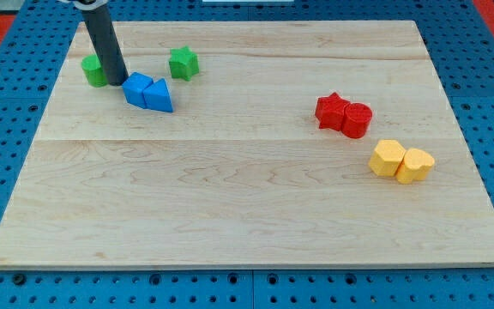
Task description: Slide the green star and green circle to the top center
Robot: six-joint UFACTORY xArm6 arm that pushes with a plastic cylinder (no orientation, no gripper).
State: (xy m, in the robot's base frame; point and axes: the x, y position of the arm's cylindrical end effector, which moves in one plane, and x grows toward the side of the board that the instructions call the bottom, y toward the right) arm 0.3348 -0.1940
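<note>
The green star [183, 63] lies near the view's top left. The green circle [93, 70] lies further left, partly hidden behind my rod. My tip [116, 82] rests on the board just right of the green circle and just left of a blue block [136, 87]. The star is about a block's width up and right of the blue pair.
A blue cube and a blue triangle [159, 96] touch each other below the star. A red star [331, 111] and red cylinder [357, 120] touch at the right. Two yellow blocks [401, 160] sit below them. The wooden board [247, 206] lies on a blue pegboard.
</note>
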